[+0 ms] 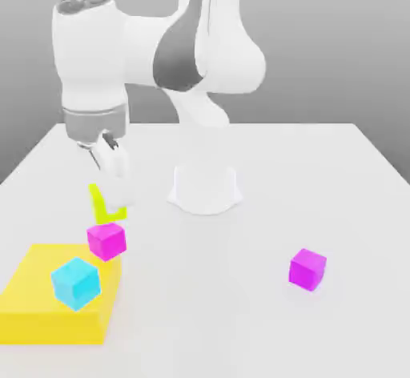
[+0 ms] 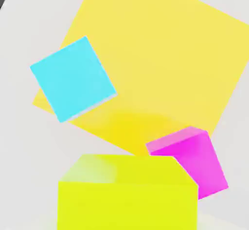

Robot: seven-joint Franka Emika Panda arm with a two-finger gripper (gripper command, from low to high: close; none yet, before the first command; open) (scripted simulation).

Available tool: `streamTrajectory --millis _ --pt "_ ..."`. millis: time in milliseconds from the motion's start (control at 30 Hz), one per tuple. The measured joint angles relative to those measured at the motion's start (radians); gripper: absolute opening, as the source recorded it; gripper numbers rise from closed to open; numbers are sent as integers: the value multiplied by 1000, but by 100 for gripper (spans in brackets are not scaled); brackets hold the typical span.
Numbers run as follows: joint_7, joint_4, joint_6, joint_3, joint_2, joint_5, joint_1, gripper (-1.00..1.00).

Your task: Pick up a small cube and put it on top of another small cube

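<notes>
Hiding yellow-lime cube (image 1: 110, 215): gripper (image 1: 118, 196).

Simulated lab-like scene, bare grey backdrop, white robot arm (image 1: 204, 56), plain tabletop (image 1: 216, 312)

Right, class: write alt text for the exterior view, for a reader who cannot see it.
A white robot arm's gripper is shut on a small lime-yellow cube, just behind a small pinkish-magenta cube. A small cyan cube and flat yellow slab are nearer; a purple-magenta cube sits right.
</notes>
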Motion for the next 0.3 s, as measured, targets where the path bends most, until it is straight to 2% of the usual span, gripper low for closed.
streamTrajectory --millis 167,200,300 --pt "-20 -46 178 -28 133 -4 -2 -100" --pt "-22 -52 214 -31 163 -2 0 100" --pt "-22 -52 215 -31 163 -2 0 100"
